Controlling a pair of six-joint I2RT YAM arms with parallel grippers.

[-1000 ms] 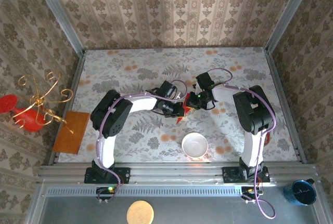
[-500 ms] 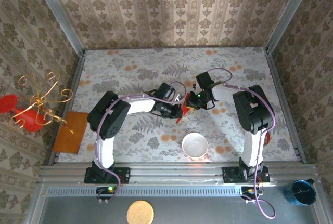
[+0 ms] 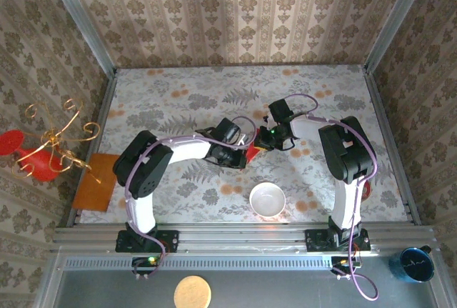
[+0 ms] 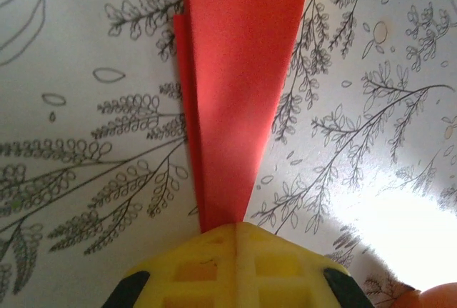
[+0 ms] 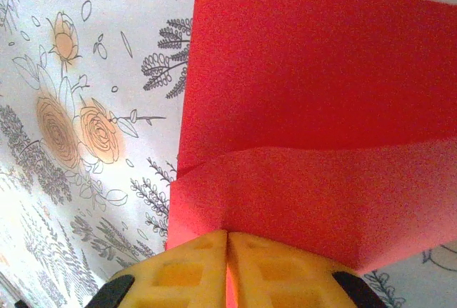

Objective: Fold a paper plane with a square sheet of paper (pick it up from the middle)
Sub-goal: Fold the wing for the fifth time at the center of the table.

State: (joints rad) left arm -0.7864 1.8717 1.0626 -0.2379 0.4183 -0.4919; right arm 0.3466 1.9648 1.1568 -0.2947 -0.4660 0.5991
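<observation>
Now left gripper (image 4: 235,231) presses on one end of the red paper (image 4: 239,86) and right gripper clamps the other, its length running between them

From above, my left gripper (image 3: 244,155) and right gripper (image 3: 260,143) hide most of the red paper (image 3: 251,153). Its narrow end runs under the left one's shut fingertips; in the right wrist view it runs past the top and right edges.

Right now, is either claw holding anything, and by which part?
Only the right claw holds the red paper: the left claw presses on its narrow tapered end, the right claw pinches an edge of the folded layers.
</observation>
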